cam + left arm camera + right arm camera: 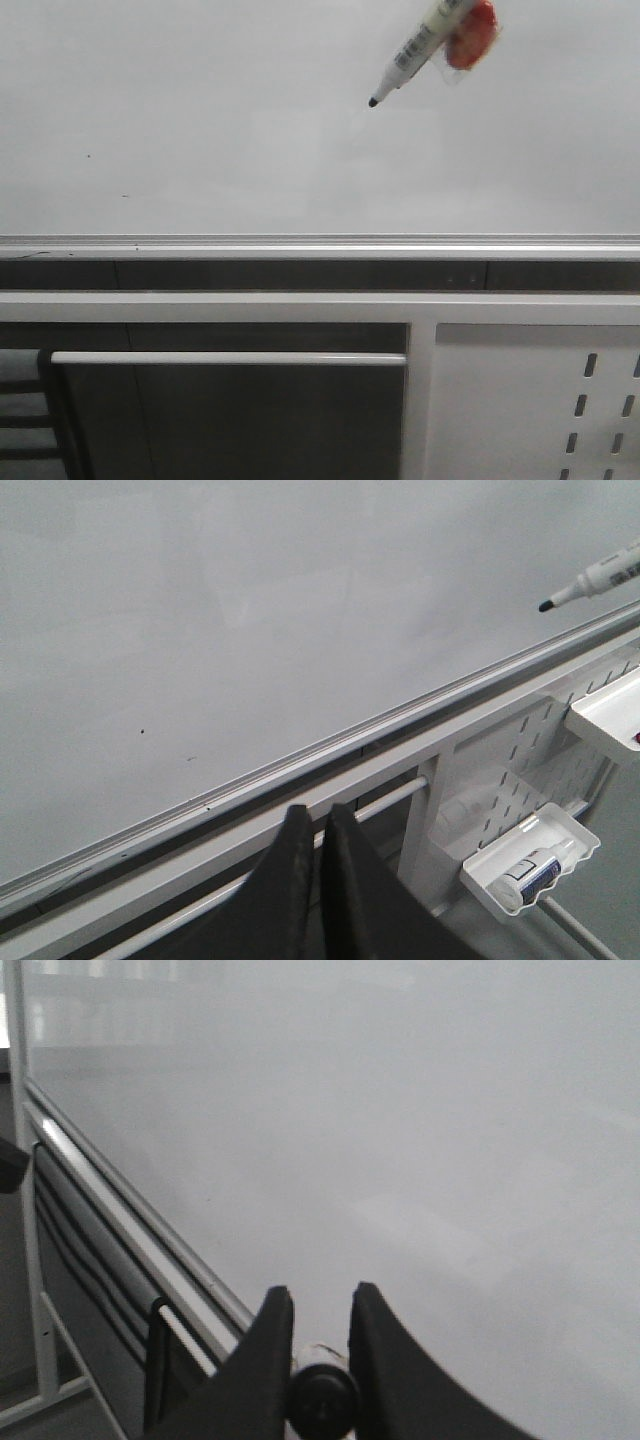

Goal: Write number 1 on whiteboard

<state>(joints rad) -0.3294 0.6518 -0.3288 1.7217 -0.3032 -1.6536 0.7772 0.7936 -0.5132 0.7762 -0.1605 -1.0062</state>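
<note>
**Marker poised, board unmarked**

The right gripper [320, 1360] had its jaws clamped on the marker [420, 45], whose butt end showed between them in the wrist view. The pen was held tilted, long axis running from upper right down to lower left, tip aimed at the whiteboard [200, 120], probably so the nib could meet the panel. No stroke of a 1 showed yet. The left gripper [318, 880] hung low near the rail [300, 755], jaws nearly closed and empty.

White metal stand [300, 306] carries whiteboard [200, 120] — small trays [530, 865] hooked on perforated panel [520, 410].
</note>
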